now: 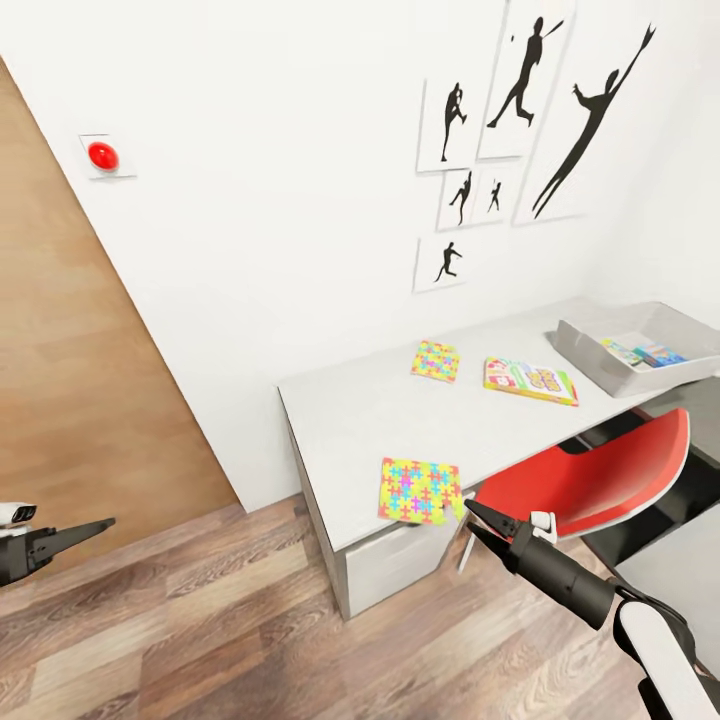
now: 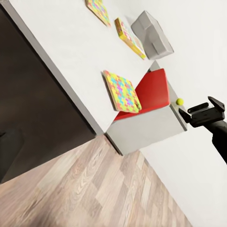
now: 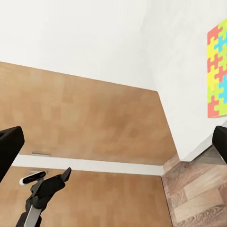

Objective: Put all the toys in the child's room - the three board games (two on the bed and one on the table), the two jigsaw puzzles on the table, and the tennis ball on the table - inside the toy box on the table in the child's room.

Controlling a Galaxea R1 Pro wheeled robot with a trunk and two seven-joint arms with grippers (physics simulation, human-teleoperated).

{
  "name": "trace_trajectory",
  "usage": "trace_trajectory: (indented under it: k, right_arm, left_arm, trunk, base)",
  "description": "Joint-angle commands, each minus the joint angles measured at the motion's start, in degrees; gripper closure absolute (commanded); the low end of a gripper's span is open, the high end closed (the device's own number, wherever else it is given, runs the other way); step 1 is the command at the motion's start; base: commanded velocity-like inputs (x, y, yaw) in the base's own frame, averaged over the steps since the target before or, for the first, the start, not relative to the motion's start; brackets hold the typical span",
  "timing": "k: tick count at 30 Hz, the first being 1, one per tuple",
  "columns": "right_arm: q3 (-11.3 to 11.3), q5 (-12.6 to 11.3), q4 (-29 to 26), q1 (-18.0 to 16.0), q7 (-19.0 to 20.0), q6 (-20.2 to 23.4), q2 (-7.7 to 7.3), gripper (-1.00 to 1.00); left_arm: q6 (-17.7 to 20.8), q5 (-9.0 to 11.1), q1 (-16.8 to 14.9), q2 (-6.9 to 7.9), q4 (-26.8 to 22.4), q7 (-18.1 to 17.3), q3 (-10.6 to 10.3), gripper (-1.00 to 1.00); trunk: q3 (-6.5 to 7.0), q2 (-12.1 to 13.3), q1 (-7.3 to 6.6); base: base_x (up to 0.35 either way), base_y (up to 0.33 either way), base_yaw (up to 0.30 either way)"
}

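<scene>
On the grey table (image 1: 350, 420) lie two colourful jigsaw puzzles: one (image 1: 420, 490) at the front edge, one (image 1: 435, 360) farther back. A board game (image 1: 530, 380) lies right of the far puzzle. The grey toy box (image 1: 600, 375) stands at the table's right end with coloured flat boxes (image 1: 642, 352) inside. A small yellow-green tennis ball (image 2: 179, 101) shows past the chair; I cannot tell what it rests on. My right gripper (image 1: 468, 516) hovers open just off the near puzzle's right corner. My left gripper (image 1: 100, 526) hangs open far to the left, near the door.
A red chair (image 1: 600, 480) is tucked under the table right beside my right arm. A wooden door (image 1: 70, 380) fills the left, with a red button (image 1: 102, 155) on the wall. Wood floor (image 1: 220, 620) lies open in front of the table.
</scene>
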Motion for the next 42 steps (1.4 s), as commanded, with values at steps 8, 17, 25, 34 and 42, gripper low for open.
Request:
trace_trajectory:
  k: [8,17,25,34,42]
  right_arm:
    - [0.80,0.10,0.00,-0.04,0.15,0.12,0.00,-1.00]
    - [1.01,0.12,0.00,-0.04,0.15,0.05,0.00,-1.00]
    - [1.03,0.20,0.00,-0.04,0.15,0.04,0.00,-1.00]
    - [1.09,0.21,0.00,-0.02,0.15,0.04,0.00,-1.00]
    - [1.11,0.21,0.00,-0.05,0.15,0.04,0.00,-1.00]
  left_arm:
    - [0.61,-0.05,-0.03,0.01,0.00,-0.23,0.00,-1.00]
    - [0.61,-0.04,-0.03,0.01,0.00,-0.23,0.00,-1.00]
    - [0.61,-0.06,-0.03,0.01,0.00,-0.23,0.00,-1.00]
    - [0.61,-0.07,-0.05,0.01,0.00,-0.23,0.00,-1.00]
    - [0.61,-0.07,-0.04,0.01,0.00,-0.23,0.00,-1.00]
  trunk:
    - [0.68,-0.08,0.03]
    - [1.54,-0.08,0.03]
    - [2.30,-0.08,0.03]
    - [3.16,-0.08,0.03]
    - [3.93,-0.08,0.03]
  base:
    - [0.000,0.000,0.000]
    - [0.000,0.000,0.000]
    - [0.000,-0.002,0.000]
    - [0.000,-0.101,0.000]
    - [0.000,-0.080,0.000]
